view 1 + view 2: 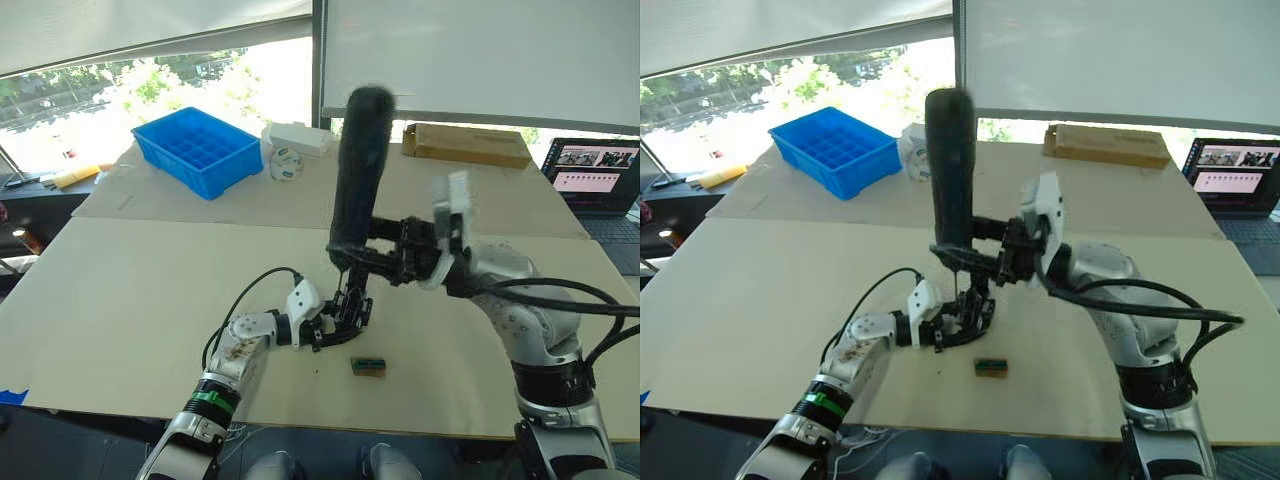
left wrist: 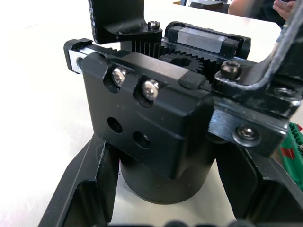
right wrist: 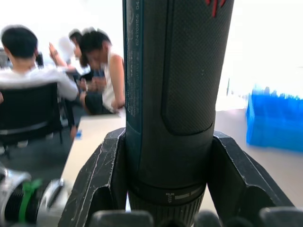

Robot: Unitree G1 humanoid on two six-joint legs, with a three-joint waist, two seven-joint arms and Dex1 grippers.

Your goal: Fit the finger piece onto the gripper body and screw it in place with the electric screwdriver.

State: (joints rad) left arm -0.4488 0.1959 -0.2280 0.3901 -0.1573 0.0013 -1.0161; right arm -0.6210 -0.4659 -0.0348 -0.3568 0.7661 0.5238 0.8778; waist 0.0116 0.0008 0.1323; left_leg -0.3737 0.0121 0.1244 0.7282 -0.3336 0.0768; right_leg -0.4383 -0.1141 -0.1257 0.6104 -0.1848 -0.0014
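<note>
The gripper body (image 1: pixel 349 311), a small black assembly with a round base, gears and screws (image 2: pixel 156 137), stands on the table near the front middle. My left gripper (image 1: pixel 336 328) is shut on its round base, one finger (image 2: pixel 80 189) on each side. The electric screwdriver (image 1: pixel 358 165), a long black cylinder, stands upright right above the body, its thin bit (image 1: pixel 958 281) pointing down at the top of it. My right gripper (image 1: pixel 352 256) is shut on the screwdriver's lower end (image 3: pixel 170 118). A black upright piece (image 2: pixel 116 19) rises from the body; I cannot tell whether it is the finger piece.
A small green and brown part (image 1: pixel 368 367) lies just in front of the body. At the back stand a blue bin (image 1: pixel 198 150), a white box (image 1: pixel 300 138), a tape roll (image 1: pixel 286 164) and a cardboard box (image 1: pixel 466 144). A laptop (image 1: pixel 595 175) sits far right. People (image 3: pixel 33 80) sit beyond the table.
</note>
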